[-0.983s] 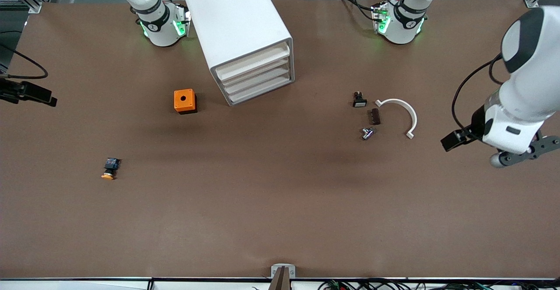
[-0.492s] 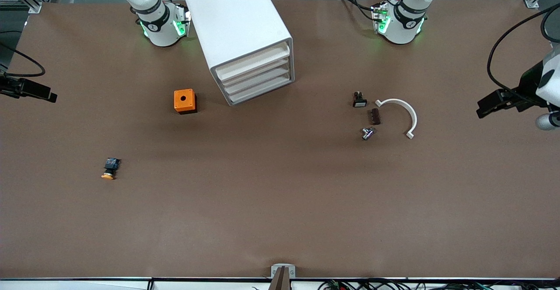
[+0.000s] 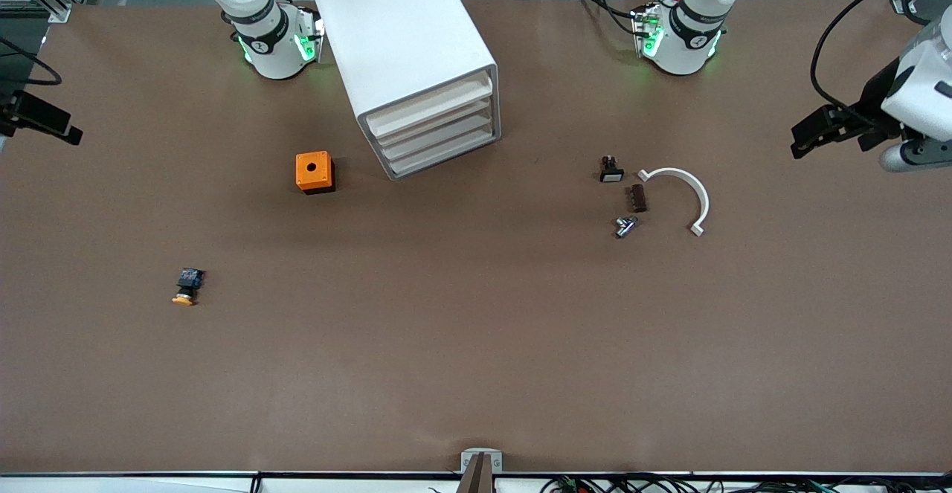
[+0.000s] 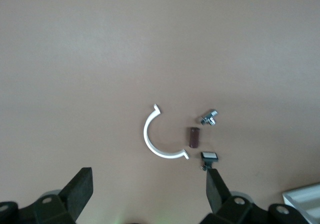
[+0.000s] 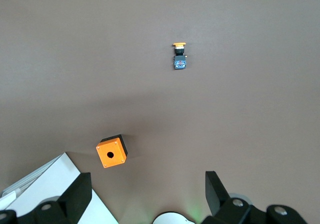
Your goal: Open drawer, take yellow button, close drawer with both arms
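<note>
Hovering: left gripper [image 4: 147, 196] and right gripper [image 5: 145, 196], both jaws apart, empty.
Drawer [image 3: 430, 105]: shut, well below both.
Button [image 5: 179, 55]: on table under right gripper.
Risk: cabinet [image 3: 405, 47] sliding if unbraced.

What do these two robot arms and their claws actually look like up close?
Both arms are glossy white rounded tubes with black joint caps. Each base, the left arm and right arm, carries a black band and glowing green lights, with black cables trailing. The left gripper and right gripper are matte black, each with two flat, wedge-shaped jaws.
</note>
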You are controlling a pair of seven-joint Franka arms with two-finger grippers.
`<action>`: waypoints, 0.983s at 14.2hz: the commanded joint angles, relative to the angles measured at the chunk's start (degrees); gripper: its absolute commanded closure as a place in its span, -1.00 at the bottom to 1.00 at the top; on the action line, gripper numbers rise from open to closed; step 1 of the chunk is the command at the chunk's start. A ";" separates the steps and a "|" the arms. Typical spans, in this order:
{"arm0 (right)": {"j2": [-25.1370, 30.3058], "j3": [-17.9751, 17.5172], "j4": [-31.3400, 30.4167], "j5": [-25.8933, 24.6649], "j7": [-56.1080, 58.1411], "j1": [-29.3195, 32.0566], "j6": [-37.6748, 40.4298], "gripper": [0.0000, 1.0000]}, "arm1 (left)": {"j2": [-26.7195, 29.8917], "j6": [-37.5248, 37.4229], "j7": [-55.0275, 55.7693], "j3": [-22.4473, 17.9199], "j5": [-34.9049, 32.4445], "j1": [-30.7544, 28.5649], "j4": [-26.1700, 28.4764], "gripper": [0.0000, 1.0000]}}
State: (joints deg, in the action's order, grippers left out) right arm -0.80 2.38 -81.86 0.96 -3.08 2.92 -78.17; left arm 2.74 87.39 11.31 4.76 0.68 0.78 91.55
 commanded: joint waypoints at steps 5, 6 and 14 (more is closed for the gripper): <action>9.14 0.35 -11.73 -0.96 5.98 0.07 -6.38 -1.00 | 4.56 1.55 -1.03 -1.77 0.55 2.91 5.66 -1.00; 9.41 0.35 -11.92 -0.96 6.07 0.07 -6.64 -1.00 | 4.64 1.56 -1.03 -1.34 0.46 2.91 5.83 -1.00; 11.79 0.35 -15.43 -1.75 5.98 0.16 -8.14 -1.00 | 4.82 1.12 -1.03 -0.72 -1.47 2.47 5.40 -1.00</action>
State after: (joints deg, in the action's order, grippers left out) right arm 8.47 2.72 -94.56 -0.14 2.33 2.91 -85.10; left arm 6.34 88.08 11.19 4.13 0.22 3.18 96.15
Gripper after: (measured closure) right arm 0.000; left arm 0.000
